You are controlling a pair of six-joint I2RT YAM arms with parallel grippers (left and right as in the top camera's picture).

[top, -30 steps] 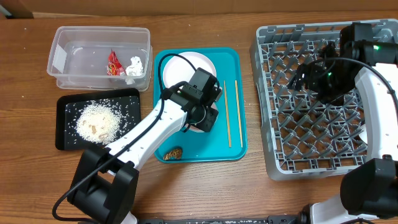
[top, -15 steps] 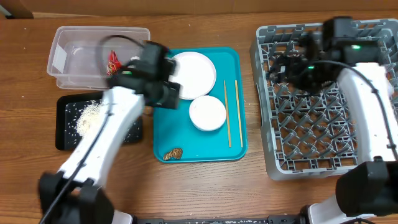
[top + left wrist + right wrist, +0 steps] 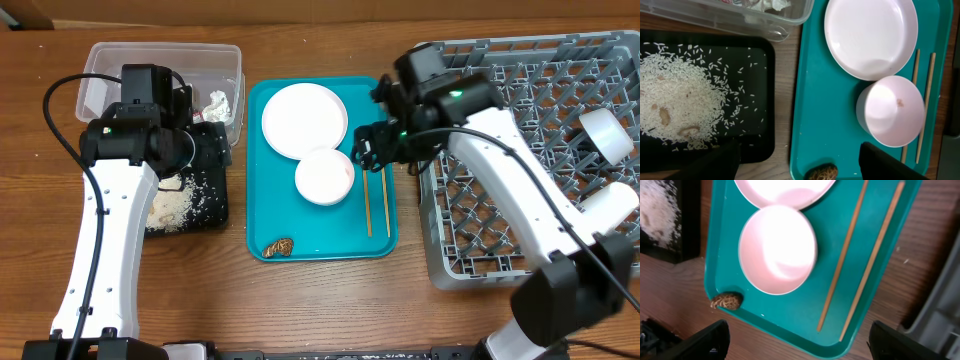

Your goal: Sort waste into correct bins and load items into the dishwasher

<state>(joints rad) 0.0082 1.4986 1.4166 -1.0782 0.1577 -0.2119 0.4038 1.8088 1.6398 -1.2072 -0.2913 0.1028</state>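
On the teal tray lie a round white plate, a white bowl, two wooden chopsticks and a brown food scrap. My left gripper is open and empty, above the gap between the black tray of rice and the teal tray. My right gripper is open and empty above the chopsticks. The clear tub holds a white tissue. The red wrapper is hidden. The grey dish rack holds a white cup and a pale bowl.
The left arm covers part of the clear tub and the black tray. The right arm crosses the rack's left side. Bare wooden table lies in front of the trays. The scrap sits at the teal tray's front edge.
My left arm swung left from the white bowl to over the black tray. My right arm moved left out of the rack to above the chopsticks. The bowl shifted slightly.
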